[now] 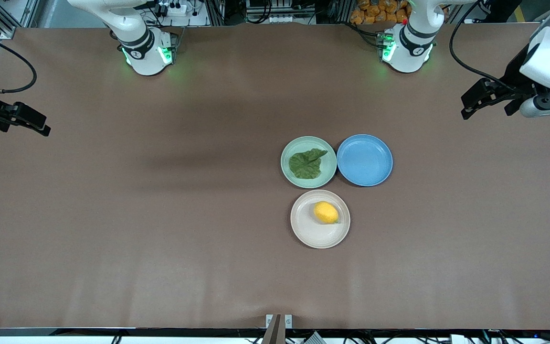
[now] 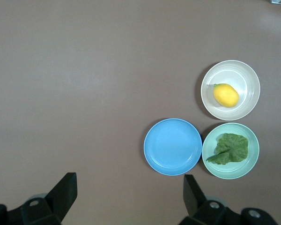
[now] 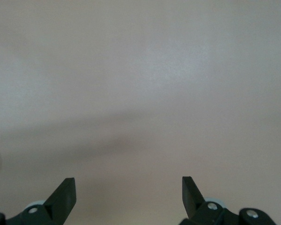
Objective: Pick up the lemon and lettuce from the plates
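Nothing is picked yet. The small yellow oval lemon is lying on the cream round plate, which is nearest to the front camera. The flat dark green lettuce leaf is resting on the pale mint plate, beside an empty blue plate. The left tool and the right tool are held wide and empty over the ends of the brown table. Shelves, perhaps with stored goods, are seen at the room's edge.

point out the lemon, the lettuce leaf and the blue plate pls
small bright yellow lemon (image 1: 326, 212), front view, middle of the fruit
flat crinkled dark green lettuce leaf (image 1: 306, 164), front view, centre of the leaf
round blue plate (image 1: 364, 160), front view, bare floor of the plate
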Available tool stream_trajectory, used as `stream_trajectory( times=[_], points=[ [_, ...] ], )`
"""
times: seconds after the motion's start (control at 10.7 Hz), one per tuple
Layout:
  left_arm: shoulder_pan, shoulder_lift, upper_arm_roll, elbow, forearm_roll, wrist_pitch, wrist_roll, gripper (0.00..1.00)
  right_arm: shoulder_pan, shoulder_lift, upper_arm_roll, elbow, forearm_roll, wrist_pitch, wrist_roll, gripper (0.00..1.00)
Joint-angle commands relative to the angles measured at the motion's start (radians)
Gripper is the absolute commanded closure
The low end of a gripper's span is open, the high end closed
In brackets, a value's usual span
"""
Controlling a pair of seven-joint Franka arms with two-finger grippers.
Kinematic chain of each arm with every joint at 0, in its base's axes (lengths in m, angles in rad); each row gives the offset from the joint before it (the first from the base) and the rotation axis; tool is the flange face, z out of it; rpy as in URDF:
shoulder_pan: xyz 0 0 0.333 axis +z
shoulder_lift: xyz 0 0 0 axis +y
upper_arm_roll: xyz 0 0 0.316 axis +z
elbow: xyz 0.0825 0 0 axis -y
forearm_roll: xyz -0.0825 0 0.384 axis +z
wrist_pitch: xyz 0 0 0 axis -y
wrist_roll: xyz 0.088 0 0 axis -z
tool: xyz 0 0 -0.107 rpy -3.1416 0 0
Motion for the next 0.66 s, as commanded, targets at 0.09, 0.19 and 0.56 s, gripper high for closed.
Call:
stream_trajectory(
  times=[0.09, 0.19, 0.56],
  points=[
    [-0.008, 0.017, -0.001, 0.028, -0.008, -0.023, 0.007, 0.0, -0.006, -0.005, -0.002, 0.0, 0.015, -0.006, -0.014, 0.0],
    [-0.008, 0.018, -0.001, 0.028, -0.008, -0.024, 0.006, 0.0, -0.006, -0.005, -0.002, 0.0, 0.015, -0.006, -0.014, 0.0],
    [-0.01, 0.046, -0.001, 0.028, -0.014, -0.023, 0.007, 0.0, -0.006, -0.005, -0.002, 0.0, 0.015, -0.006, -0.014, 0.0]
  ],
)
